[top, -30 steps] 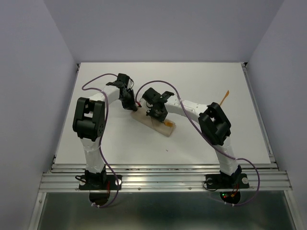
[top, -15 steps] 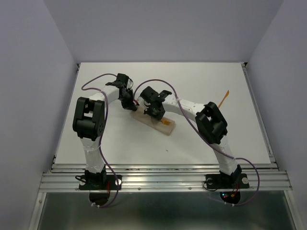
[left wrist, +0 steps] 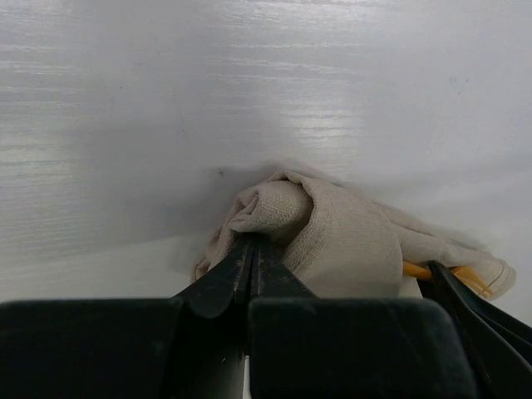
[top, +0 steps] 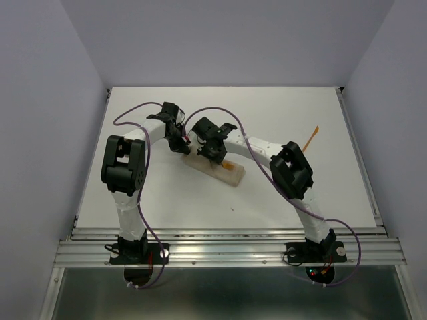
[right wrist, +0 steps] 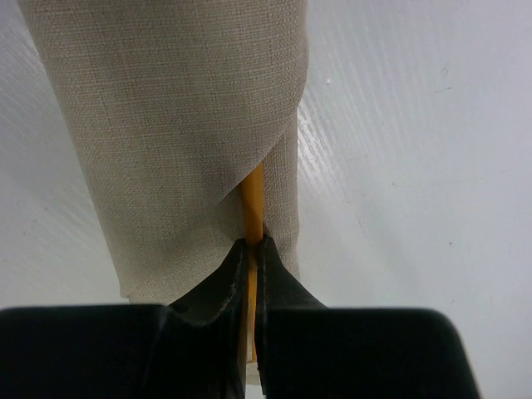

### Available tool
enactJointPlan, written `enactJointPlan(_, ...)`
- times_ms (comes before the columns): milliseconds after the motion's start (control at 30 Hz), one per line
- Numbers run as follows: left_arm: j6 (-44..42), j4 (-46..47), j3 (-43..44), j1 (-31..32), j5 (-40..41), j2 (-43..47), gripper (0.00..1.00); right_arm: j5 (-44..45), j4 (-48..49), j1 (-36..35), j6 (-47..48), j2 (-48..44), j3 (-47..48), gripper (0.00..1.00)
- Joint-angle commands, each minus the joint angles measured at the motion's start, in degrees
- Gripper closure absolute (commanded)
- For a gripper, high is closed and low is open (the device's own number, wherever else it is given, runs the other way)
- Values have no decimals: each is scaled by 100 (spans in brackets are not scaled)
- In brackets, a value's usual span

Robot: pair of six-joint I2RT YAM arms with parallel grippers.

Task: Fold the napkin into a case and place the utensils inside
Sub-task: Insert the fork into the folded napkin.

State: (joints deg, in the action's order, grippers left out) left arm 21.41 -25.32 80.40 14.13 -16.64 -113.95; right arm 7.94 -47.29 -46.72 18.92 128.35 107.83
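The napkin, folded into a narrow tan case (top: 230,175), lies slantwise mid-table. My left gripper (top: 181,145) is shut on its bunched far-left end (left wrist: 266,208), fingertips (left wrist: 252,243) pinching cloth. My right gripper (top: 212,155) hovers over the case, shut on one orange utensil (right wrist: 253,204). That utensil's front part runs under a diagonal flap of the cloth (right wrist: 166,125). Its orange shaft (left wrist: 453,273) also shows past the cloth in the left wrist view. A second orange utensil (top: 312,138) lies loose at the right of the table.
White table (top: 160,200) with raised rails along its left and right edges and pale walls behind. Purple cables loop over both arms near the case. The two wrists stand close together above the case's left end.
My right gripper has slid up and left along the case with the orange utensil, which now reaches further under the cloth. The left gripper has held still.
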Motion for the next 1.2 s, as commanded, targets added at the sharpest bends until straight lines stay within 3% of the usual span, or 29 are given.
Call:
enactJointPlan(0, -146, -96, 186, -7, -85, 4, 100, 137, 53, -57, 112, 128, 317, 99)
enactJointPlan(400, -172, -105, 195, -7, -102, 4, 100, 76, 62, -57, 147, 23, 273, 82)
enactJointPlan(467, -181, -96, 195, -7, -93, 4, 100, 76, 62, -57, 139, 14, 291, 73)
enactJointPlan(1067, -199, -166, 301, -7, -85, -4, 100, 673, 149, -57, -195, -592, 133, 66)
enactJointPlan(1100, -199, -166, 301, -7, -85, 4, 100, 682, 167, -57, -256, -705, 98, 59)
enactJointPlan(1167, -207, -166, 301, -7, -76, 13, 100, 682, 316, -57, -292, -838, 19, 55)
